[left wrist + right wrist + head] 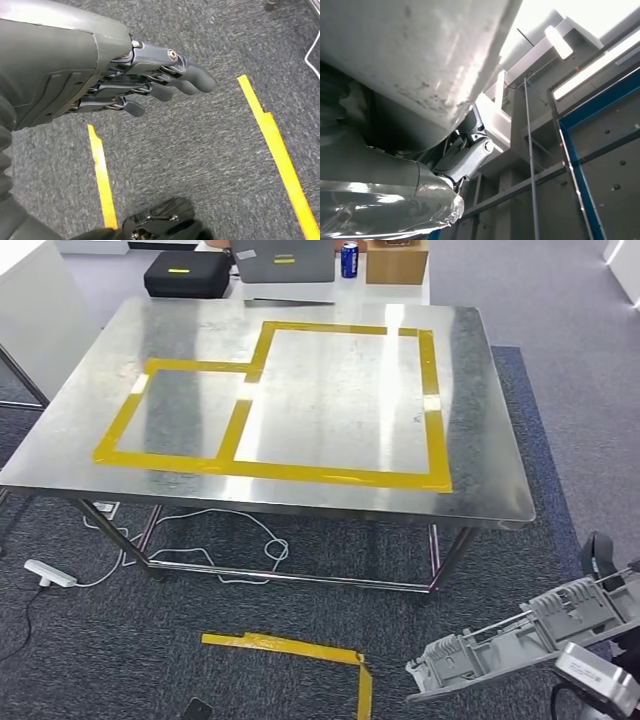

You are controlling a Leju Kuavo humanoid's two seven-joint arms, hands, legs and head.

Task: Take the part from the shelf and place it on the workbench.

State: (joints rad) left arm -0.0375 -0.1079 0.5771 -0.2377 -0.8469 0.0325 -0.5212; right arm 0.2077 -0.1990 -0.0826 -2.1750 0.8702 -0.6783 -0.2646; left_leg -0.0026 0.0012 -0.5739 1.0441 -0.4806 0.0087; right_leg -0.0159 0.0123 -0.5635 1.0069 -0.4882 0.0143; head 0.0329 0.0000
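Part (521, 638) already off the shelf: a long grey ribbed plastic moulding, carried low at the right of the head view, tilted, over dark carpet and well short of the bench (483, 440). Right hand (465, 160) clamped beneath the pale underside of the part in the right wrist view, dark fingers pressed up against it. Left hand (151, 82) hanging over the carpet beside strips of yellow floor tape (101, 175), fingers straight and close together, gripping nothing. Steel top of the bench marked with yellow tape rectangles (302, 410), nothing yet set inside them. Pick-up judged complete; remaining, by the look of it: closing on the bench, lifting the part over its edge, setting it down, letting go.
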